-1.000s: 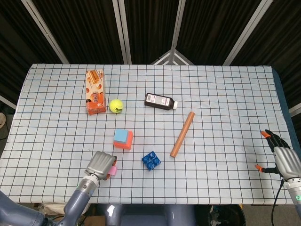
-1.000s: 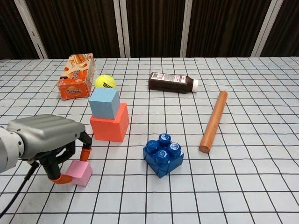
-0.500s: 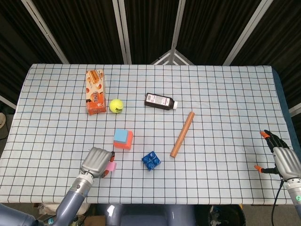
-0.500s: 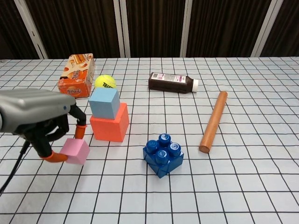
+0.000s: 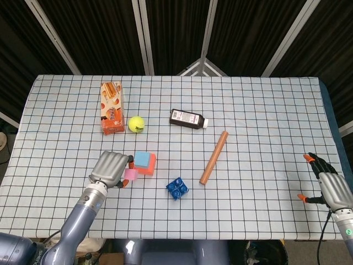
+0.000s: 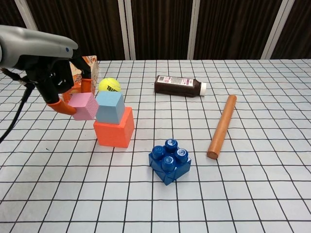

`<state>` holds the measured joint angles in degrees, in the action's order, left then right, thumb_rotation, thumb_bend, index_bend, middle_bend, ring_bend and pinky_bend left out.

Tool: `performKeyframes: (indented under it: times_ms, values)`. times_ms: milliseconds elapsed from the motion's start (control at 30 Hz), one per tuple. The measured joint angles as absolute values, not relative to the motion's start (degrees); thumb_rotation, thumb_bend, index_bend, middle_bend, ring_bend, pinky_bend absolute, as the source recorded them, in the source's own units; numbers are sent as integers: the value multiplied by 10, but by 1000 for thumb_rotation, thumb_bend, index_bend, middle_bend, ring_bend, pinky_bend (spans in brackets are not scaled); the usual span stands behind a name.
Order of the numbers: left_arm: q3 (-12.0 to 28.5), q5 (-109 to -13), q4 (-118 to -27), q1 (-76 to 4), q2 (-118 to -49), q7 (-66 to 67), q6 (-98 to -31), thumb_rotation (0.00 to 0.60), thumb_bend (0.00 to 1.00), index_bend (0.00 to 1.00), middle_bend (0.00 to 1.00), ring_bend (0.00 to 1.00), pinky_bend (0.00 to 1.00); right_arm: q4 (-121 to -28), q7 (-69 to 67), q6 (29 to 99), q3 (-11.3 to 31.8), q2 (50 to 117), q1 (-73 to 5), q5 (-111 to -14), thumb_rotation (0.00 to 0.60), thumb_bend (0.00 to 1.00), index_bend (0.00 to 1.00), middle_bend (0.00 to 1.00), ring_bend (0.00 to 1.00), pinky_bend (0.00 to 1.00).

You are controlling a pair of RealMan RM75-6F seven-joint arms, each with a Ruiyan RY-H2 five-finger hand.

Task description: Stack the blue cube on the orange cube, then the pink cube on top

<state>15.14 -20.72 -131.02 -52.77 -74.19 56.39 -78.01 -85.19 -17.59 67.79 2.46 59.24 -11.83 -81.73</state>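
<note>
Half pink cube [image 5: 130, 175] hidden under left hand [image 5: 110, 168].

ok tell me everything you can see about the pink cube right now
The pink cube is a small, plain block with a matte, foam-like look and soft edges, smaller than the orange cube. The left hand holds it off the table, orange-tipped fingers pinching it by its sides. It hangs slightly tilted, level with the blue cube and just to that cube's left; whether they touch cannot be told. In the head view it shows beside the stack, partly hidden by the hand.
</note>
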Motion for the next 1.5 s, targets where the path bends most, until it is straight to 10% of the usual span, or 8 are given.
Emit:
performKeyframes:
  times_ms: [467,1500]
  values:
    - [248,44,-1234,-658,-695,560,-720,600,340,463,816,768,839,-848,-183,676,25,592,-119,-815,600,128,0,15,60,128]
    - [194,144,-1155,-752,-677,619,-644,600,364,452,797,739,814,-850,-187,670,24,589,-120,-812,600,129,0,15,60,127]
